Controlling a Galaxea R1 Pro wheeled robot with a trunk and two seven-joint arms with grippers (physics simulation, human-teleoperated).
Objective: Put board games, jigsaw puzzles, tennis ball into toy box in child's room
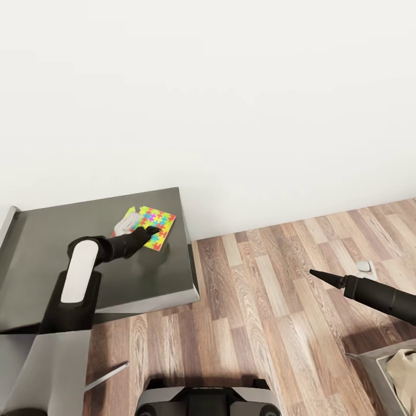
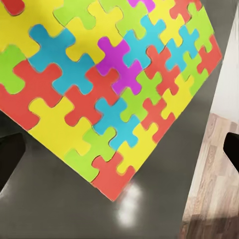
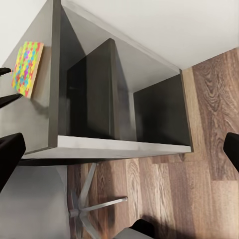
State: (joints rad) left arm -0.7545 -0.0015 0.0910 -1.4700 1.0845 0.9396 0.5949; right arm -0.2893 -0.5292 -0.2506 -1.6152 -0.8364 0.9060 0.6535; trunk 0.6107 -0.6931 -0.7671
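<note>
The jigsaw puzzle [image 1: 153,224] lies flat on the table [image 1: 86,271], at its far right corner near the wall. The left gripper [image 1: 151,231] hovers directly over the puzzle's near edge, jaws spread and empty. The right gripper [image 1: 316,274] is well apart over the floor [image 1: 260,323], its jaw state indeterminate. The left arm is nearer.
</note>
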